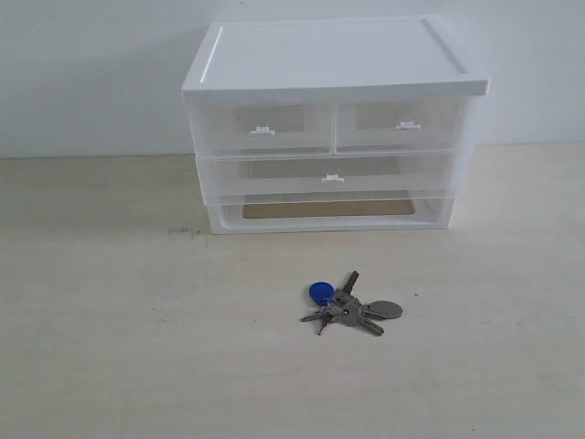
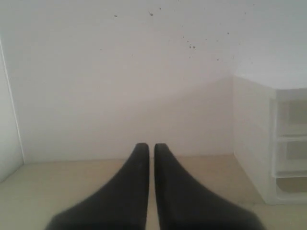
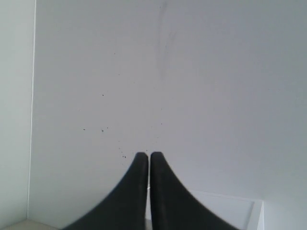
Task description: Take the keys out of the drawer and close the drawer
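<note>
Keys (image 1: pixel 348 309) on table (image 1: pixel 110 347), clear of both jaws; jaws seemingly closed.

Right gripper (image 3: pixel 149 157) has its black fingers (image 3: pixel 136 196) pinched almost together, nothing between them, facing a speckled white wall (image 3: pixel 216 96). The drawer unit's white top (image 3: pixel 230 211) peeks in beyond them.

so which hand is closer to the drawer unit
Right, probably: the right hand hangs short of the drawer unit's white top; the left hand sits low, off to its side, apart.
</note>
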`<action>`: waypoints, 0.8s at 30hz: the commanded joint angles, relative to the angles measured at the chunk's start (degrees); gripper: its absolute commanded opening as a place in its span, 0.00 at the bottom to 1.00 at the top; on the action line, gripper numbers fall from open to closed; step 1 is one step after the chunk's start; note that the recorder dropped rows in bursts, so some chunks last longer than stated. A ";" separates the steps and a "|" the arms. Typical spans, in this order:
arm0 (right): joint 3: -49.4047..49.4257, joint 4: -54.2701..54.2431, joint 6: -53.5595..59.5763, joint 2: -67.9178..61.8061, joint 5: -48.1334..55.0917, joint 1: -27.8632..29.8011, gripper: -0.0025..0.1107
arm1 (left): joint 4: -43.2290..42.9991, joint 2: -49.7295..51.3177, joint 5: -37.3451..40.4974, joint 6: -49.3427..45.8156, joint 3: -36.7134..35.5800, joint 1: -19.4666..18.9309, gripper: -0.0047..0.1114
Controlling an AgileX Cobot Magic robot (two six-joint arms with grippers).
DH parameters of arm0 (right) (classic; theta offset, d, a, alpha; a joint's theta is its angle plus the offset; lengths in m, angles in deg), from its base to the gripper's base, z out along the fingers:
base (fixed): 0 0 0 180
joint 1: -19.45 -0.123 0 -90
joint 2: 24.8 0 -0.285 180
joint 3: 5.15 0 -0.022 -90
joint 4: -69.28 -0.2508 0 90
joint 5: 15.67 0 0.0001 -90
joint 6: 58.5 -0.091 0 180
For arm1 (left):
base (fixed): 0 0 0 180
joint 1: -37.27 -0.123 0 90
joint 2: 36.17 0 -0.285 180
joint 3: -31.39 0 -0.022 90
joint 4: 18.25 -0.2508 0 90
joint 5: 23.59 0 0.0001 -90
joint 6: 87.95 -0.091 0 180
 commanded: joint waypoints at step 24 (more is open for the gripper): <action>0.28 0.15 0.42 0.19 0.27 0.18 0.02 | 0.01 -0.13 17.79 -5.41 -0.48 -0.38 0.08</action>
